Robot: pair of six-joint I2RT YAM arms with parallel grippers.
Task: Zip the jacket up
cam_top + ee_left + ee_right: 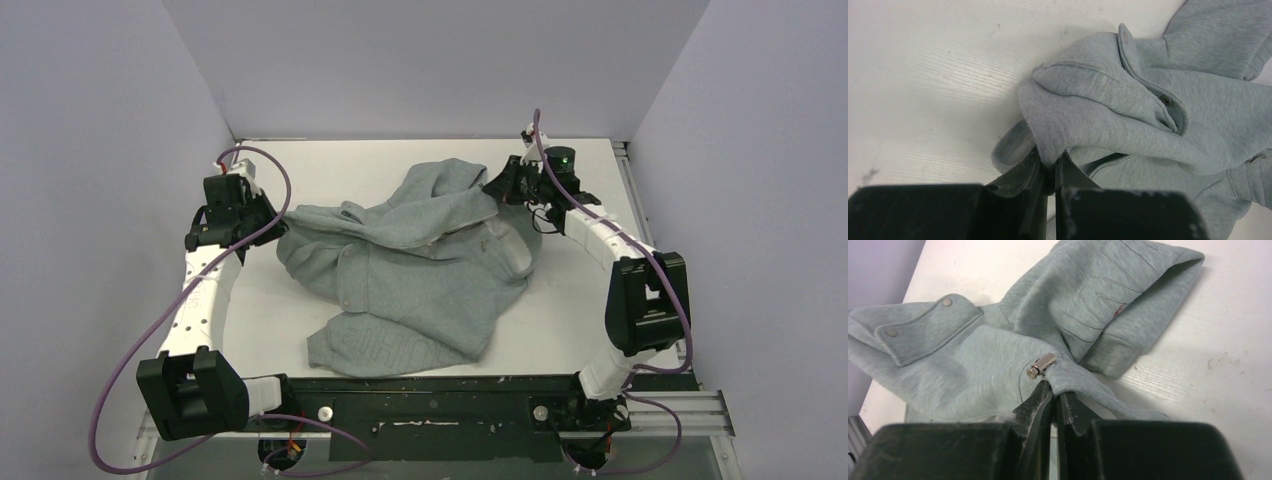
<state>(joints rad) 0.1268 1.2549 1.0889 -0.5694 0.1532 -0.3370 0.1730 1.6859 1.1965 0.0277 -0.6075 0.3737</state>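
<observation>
The jacket (410, 270) lies crumpled mid-way across the table (570, 320), soft heather-grey fleece with ribbed cuffs and metal snaps (1166, 100). The step seems to be gripping its front edges. The right claw (1054, 402) pinches cloth just under a small metal zipper pull (1041, 365); the left claw (1050, 172) clamps a fold. Next, probably, it must be pulled flat.

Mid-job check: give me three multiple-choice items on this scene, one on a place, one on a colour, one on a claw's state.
1. Relative to the right claw, the silver metal piece lies: A) far off B) just beyond its tips C) hidden.
2. The jacket is: A) light grey B) red C) black.
3. The left claw is: A) wide open B) out of sight C) shut on jacket fabric.
B: the right wrist view shows it at the tips. A: grey in every view. C: fabric is pinched in it.
</observation>
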